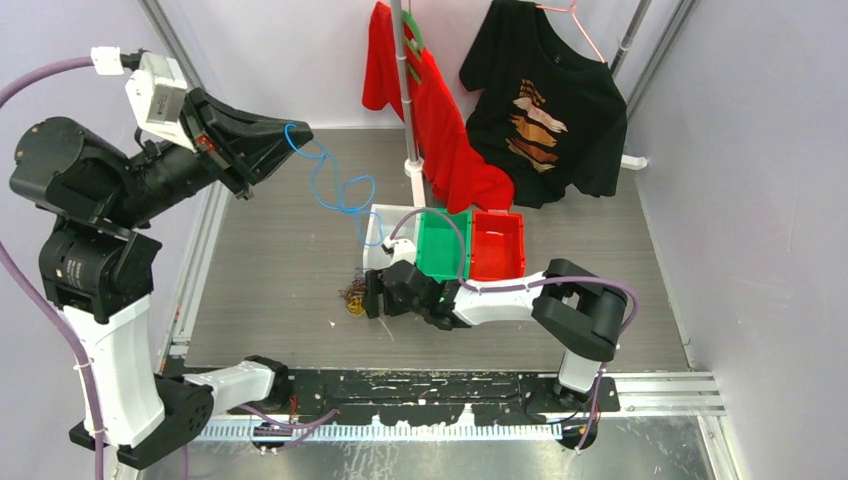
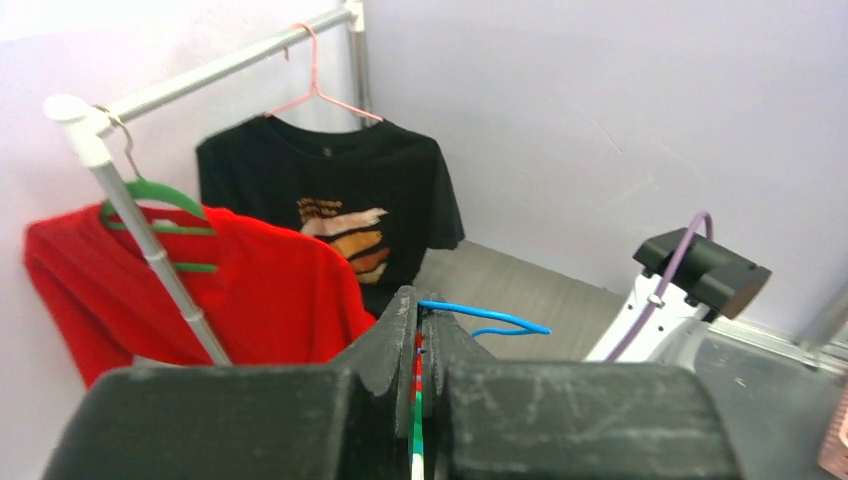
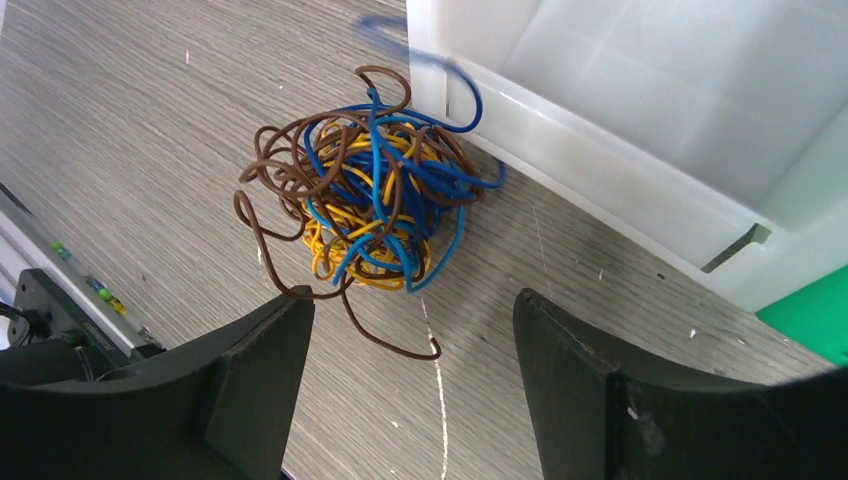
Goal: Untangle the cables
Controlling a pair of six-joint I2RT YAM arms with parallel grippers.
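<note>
Up high, the left jaws are pinched together on one blue cable (image 2: 485, 315), whose end pokes out just past their tips. From there it hangs in loose loops down toward the white bin (image 3: 620, 190). Lower down, the right jaws sit close over the surface (image 1: 280, 260), spread wide with nothing between them. Just ahead of their tips, roughly centred on the gap, lies the tangle of cables (image 3: 370, 205): blue, yellow and brown strands balled together, with a few brown ends curling out toward the jaws. The ball's far side reaches the foot of the white bin's wall, and a blue strand lifts from it past the bin's corner, blurred at its top. Off to the right jaws' side, a green bin (image 1: 440, 245) adjoins the white one, with a red bin (image 1: 497, 245) next to it.
</note>
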